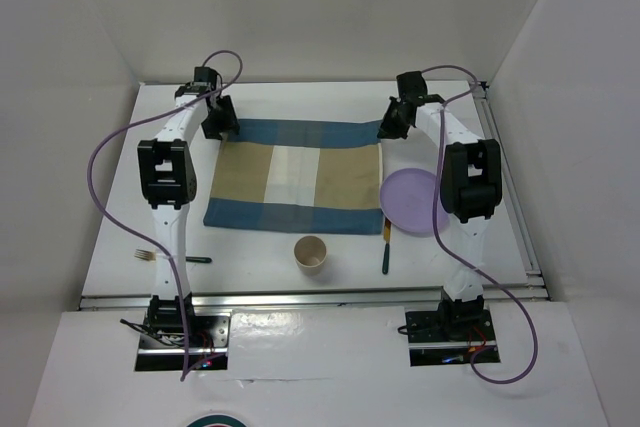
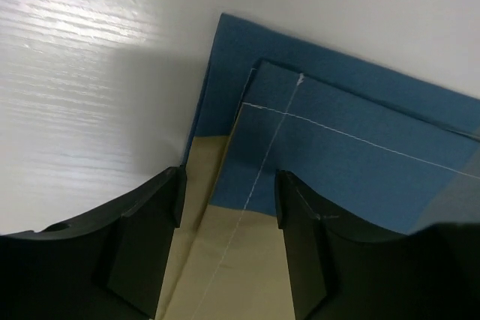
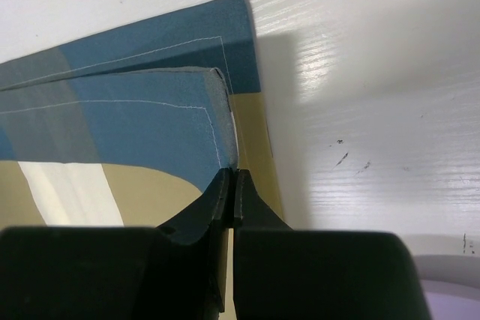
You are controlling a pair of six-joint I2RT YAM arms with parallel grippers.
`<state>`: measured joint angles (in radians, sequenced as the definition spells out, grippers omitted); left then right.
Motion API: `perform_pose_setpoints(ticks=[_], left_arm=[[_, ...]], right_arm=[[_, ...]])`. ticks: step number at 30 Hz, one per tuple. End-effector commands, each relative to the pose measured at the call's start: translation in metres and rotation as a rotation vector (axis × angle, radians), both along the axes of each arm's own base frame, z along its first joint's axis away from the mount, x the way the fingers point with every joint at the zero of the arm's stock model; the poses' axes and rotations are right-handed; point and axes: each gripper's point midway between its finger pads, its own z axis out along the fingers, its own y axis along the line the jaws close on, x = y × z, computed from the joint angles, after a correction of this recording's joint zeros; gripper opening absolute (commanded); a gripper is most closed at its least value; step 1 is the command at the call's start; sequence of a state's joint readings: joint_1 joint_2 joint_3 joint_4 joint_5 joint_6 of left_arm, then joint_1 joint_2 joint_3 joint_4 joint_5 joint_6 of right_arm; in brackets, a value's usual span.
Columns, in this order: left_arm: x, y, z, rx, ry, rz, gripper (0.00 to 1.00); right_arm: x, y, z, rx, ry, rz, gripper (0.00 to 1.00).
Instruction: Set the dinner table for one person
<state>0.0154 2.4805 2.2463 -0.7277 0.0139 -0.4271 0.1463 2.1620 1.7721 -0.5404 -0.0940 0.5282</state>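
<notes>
The white counter (image 1: 260,262) is seen filling the enclosure floor, with the arm bases bolted along its near edge. A blue-and-tan checked placemat (image 1: 295,179) is laid across its middle, towards the far side. The mat's far edge is doubled over at both far corners, so that a second blue layer with white stitching is seen lying on the first.

At the far left corner of the mat, the left claw (image 2: 229,185) is held open. Its two dark fingers (image 2: 142,245) are set apart on either side of the folded corner, and no pinch on the cloth is seen. At the far right corner, the right claw (image 3: 231,177) is closed on the placemat, whose raised edge is drawn in between the pressed fingertips.

A purple plate (image 1: 412,201) is placed just beside the mat's right edge. A paper cup (image 1: 311,252) is stood upright near the mat's near edge. A dark-handled utensil (image 1: 385,255) is laid between the cup and the plate. A fork (image 1: 148,255) is found on the near left, partly hidden by the left arm.
</notes>
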Motion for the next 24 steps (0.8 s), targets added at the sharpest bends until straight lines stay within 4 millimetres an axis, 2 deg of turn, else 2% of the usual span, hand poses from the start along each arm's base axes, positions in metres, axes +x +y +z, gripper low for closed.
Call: perform_pose_setpoints(ticks=[1, 2, 5, 6, 9, 10, 12, 13, 14, 16, 18, 20, 21, 22, 24], left_arm=[[0.004, -0.002, -0.003, -0.005, -0.003, -0.002, 0.67], [0.003, -0.002, -0.009, -0.005, 0.009, -0.002, 0.62], [0.0, 0.0, -0.016, 0.002, 0.029, 0.003, 0.56], [0.0, -0.002, -0.016, -0.007, 0.029, -0.002, 0.48], [-0.008, -0.002, -0.028, -0.007, 0.064, -0.002, 0.4], [-0.009, -0.007, -0.02, -0.007, 0.054, -0.012, 0.39], [-0.015, -0.002, -0.022, 0.021, 0.066, 0.004, 0.39], [-0.016, -0.007, -0.021, 0.023, 0.062, 0.01, 0.39], [-0.016, -0.007, -0.011, 0.022, 0.039, 0.01, 0.42], [-0.019, -0.009, -0.013, 0.04, 0.045, 0.009, 0.44], [-0.017, -0.007, 0.001, 0.049, 0.019, 0.015, 0.45], [-0.023, -0.006, 0.0, 0.057, 0.029, 0.02, 0.45], [-0.023, -0.006, 0.001, 0.057, 0.025, 0.02, 0.43], [-0.026, -0.006, 0.002, 0.057, 0.028, 0.02, 0.36], [-0.028, -0.011, 0.004, 0.057, 0.027, 0.011, 0.36]], right_arm=[[0.009, 0.005, 0.023, -0.004, -0.065, 0.018, 0.0], [0.009, 0.005, 0.023, -0.004, -0.065, 0.018, 0.0], [0.011, 0.005, 0.022, -0.004, -0.065, 0.018, 0.0], [0.011, 0.005, 0.022, -0.004, -0.065, 0.018, 0.0], [0.013, 0.005, 0.021, -0.004, -0.066, 0.018, 0.0], [0.013, 0.005, 0.021, -0.004, -0.066, 0.018, 0.0], [0.011, 0.005, 0.02, -0.005, -0.057, 0.018, 0.0], [0.011, 0.005, 0.02, -0.005, -0.057, 0.018, 0.0], [0.011, 0.005, 0.02, -0.005, -0.057, 0.018, 0.0], [0.011, 0.005, 0.02, -0.005, -0.057, 0.018, 0.0], [0.01, 0.01, 0.02, -0.005, -0.057, 0.027, 0.0], [0.008, 0.01, 0.017, -0.006, -0.048, 0.027, 0.0], [0.008, 0.01, 0.017, -0.006, -0.048, 0.027, 0.0], [0.006, 0.009, 0.013, -0.008, -0.039, 0.027, 0.0], [0.006, 0.009, 0.018, -0.006, -0.048, 0.027, 0.0]])
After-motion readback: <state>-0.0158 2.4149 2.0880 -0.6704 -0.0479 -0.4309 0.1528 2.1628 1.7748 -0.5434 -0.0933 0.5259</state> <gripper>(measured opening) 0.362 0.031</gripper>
